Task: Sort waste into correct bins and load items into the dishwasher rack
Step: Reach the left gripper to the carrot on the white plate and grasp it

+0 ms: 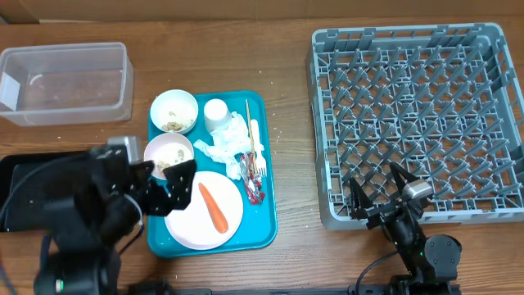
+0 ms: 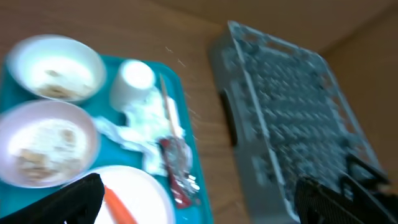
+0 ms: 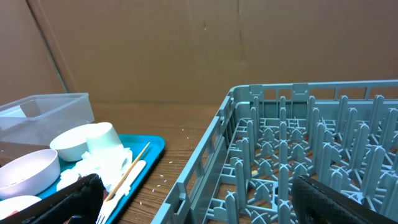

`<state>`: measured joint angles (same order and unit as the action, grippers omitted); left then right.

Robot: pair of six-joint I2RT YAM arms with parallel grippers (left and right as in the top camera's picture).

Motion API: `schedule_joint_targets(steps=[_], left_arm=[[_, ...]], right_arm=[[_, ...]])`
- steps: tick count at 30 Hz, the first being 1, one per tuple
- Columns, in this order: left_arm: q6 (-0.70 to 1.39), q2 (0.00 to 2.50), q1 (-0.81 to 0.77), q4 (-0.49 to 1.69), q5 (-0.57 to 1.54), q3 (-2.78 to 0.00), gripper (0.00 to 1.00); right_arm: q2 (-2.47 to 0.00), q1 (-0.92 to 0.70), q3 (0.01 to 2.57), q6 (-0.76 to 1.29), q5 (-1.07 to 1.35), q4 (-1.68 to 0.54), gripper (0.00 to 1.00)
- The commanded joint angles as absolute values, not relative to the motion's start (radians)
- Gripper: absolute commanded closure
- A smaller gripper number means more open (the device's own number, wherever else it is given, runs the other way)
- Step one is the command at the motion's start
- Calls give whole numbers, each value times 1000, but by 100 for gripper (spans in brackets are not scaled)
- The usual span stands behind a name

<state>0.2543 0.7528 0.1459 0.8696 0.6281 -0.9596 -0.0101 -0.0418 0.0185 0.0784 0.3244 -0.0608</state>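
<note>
A: Overhead view first: where are the things now?

B: All is on the teal tray (image 1: 264,215), between the clear tub (image 1: 65,47) at the far left and the dishwasher rack (image 1: 323,205) at the right. The black tray (image 1: 12,168) lies at the left edge, mostly under the left arm. No dish stands in the rack yet.

A: And the grippers?

B: The left gripper (image 1: 168,176) hangs over the near-left part of the teal tray, jaws fully apart, nothing between them. The right gripper (image 1: 378,187) is at the near edge of the rack, also wide open and with nothing in it.

A: What should go first, in your opinion?

B: I think the waste. The carrot piece (image 1: 214,206) lies on the pink plate (image 1: 184,225). It looks firm, so I would pinch it across its middle. The napkins (image 1: 228,146) are soft and very light, so a pinch on the highest fold should be enough. The red wrapper (image 1: 252,187) is thin and shiny; it may slip, and it lies just beside the fork (image 1: 255,156).

A: And the plate?

B: Stiff, smooth, probably slippery. I would take it by the rim. The far bowl (image 1: 157,102) and the near bowl (image 1: 164,138) hold scraps, so these must be emptied first.
</note>
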Motion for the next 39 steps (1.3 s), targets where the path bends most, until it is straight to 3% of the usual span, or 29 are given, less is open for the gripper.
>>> schedule_joint_targets(steps=[1, 3, 5, 8, 10, 18, 20, 31, 34, 37, 38, 39], left_arm=[[384, 863, 122, 926, 686, -983, 0], [680, 904, 35, 1082, 330, -983, 0], [867, 921, -91, 1163, 122, -983, 0], [1131, 936, -384, 1205, -94, -981, 0], [1273, 1002, -498, 1211, -157, -951, 0], [1227, 1401, -513, 1082, -132, -935, 3], [1192, 1514, -509, 1026, -111, -932, 11], [971, 1591, -380, 798, 81, -781, 9], [964, 1591, -380, 751, 97, -722, 23], [965, 1591, -380, 759, 77, -722, 65], [965, 1591, -379, 760, 69, -723, 73], [965, 1591, -379, 775, 71, -730, 86]], right_arm=[[-3, -49, 8, 81, 315, -56, 0], [-3, -49, 8, 81, 315, -55, 0], [-3, -49, 8, 81, 315, -56, 0], [-3, -49, 8, 81, 315, -55, 0], [-3, -49, 8, 81, 315, -56, 0], [-3, -49, 8, 81, 315, -55, 0], [-3, -49, 8, 81, 315, -56, 0], [-3, -49, 8, 81, 315, -56, 0], [-3, -49, 8, 81, 315, -56, 0], [-3, -49, 8, 81, 315, -55, 0], [-3, -49, 8, 81, 315, -56, 0], [-3, -49, 8, 81, 315, -55, 0]])
